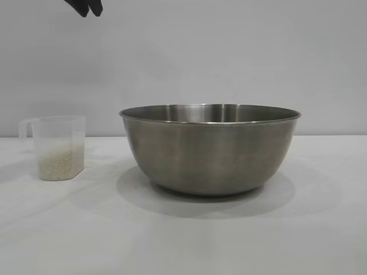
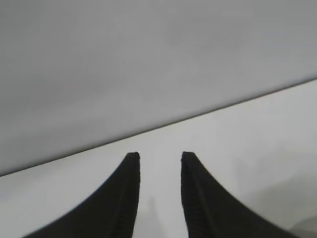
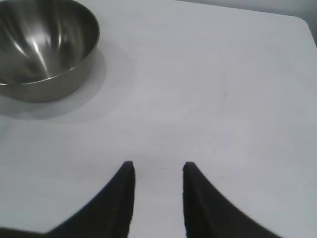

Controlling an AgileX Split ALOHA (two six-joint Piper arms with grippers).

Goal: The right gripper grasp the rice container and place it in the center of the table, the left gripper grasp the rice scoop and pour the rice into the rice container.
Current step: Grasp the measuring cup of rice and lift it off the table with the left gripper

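- Rice (image 1: 56, 162) fills roughly the lower half of the rice scoop (image 1: 57, 147), which stands upright on the table (image 1: 183, 240) at the far left of the exterior view, its handle turned outward to the left.
- High above the scoop and slightly to its right, the left tool (image 1: 89, 7) shows only as dark tips at the top edge of the exterior view, well apart from the scoop and touching nothing.
- In the left wrist view that same left tool (image 2: 159, 157) has its two fingers (image 2: 126, 198) spread with a gap between them, nothing in the gap, bare table and a grey wall beyond.
- The rice container (image 1: 210, 149) sits upright in the middle of the table, just right of the scoop with a clear strip of tabletop between them; from the exterior view its inside bottom cannot be seen.
- The right tool (image 3: 157, 166) appears only in its own wrist view: fingers (image 3: 198, 208) parted, pinching nothing, held over open table, well apart from the rice container (image 3: 44, 47), whose visible inside looks bare steel.
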